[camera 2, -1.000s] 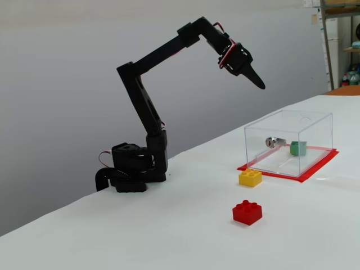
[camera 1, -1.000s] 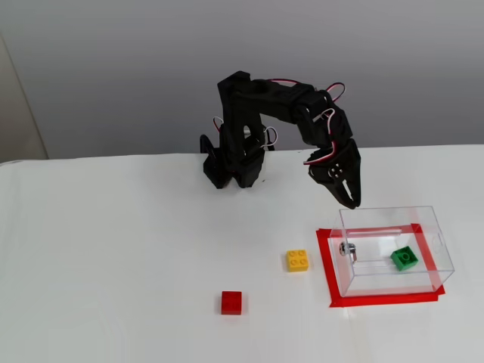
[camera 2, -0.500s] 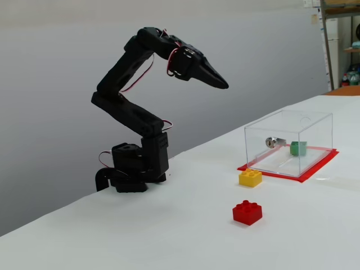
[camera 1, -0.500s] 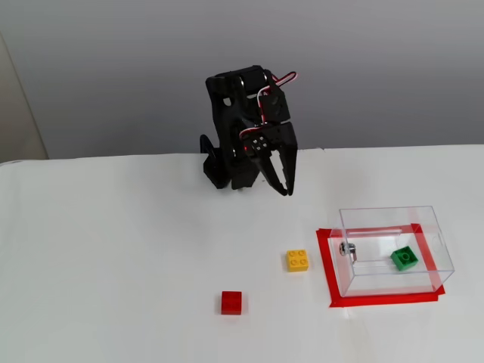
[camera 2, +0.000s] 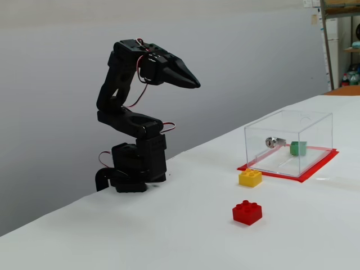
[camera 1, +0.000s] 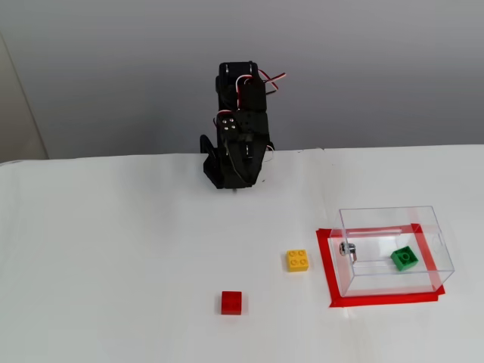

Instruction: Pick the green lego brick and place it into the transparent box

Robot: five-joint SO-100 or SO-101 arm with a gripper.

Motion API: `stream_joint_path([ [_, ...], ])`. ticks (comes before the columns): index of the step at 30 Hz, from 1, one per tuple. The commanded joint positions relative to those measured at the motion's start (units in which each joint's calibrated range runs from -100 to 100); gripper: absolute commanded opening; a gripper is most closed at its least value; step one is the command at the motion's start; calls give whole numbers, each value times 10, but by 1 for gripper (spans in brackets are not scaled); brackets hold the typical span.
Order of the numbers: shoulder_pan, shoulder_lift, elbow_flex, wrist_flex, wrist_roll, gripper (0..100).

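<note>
- Green lego brick (camera 1: 404, 259): small, square, bright green, open underside up. Lies on the floor of the transparent box (camera 1: 423, 219), toward its right end in a fixed view; in the lower, side-on fixed view it shows through the clear wall (camera 2: 298, 148).
- Transparent box: clear rectangular box with see-through walls, standing on the counter (camera 1: 113, 257) inside a frame of red tape (camera 1: 324, 261). A small metal knob (camera 1: 347, 249) sits on the side wall nearest the yellow brick; the knob also shows in the side-on view (camera 2: 271, 142).
- Yellow lego brick (camera 1: 297, 260): four studs, on the counter just left of the tape frame in the higher fixed view, apart from the box.
- Red lego brick (camera 1: 231, 302): on the counter, nearer the camera and to the left of the yellow brick, well apart from the box.
- Arm (camera 2: 126, 121): black, folded back over its base at the far edge of the counter, well apart from all bricks and the box.
- Gripper (camera 2: 194, 84): raised, pointing toward the box side in the side-on view; fingers pressed together to a point, holding nothing.
</note>
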Motion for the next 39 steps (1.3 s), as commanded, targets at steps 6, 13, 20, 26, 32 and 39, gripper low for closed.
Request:
stream_joint_path([
  [6,43,-80,74,-7,2,1],
  [13,37,-189,169,-7,2,1],
  [20,21,-236,272,-53,0,1],
  [26,29,-236,401,-198,3,1],
  [32,35,-236,541,-290,3,1],
  [39,37,-236,618,-310,3,1],
])
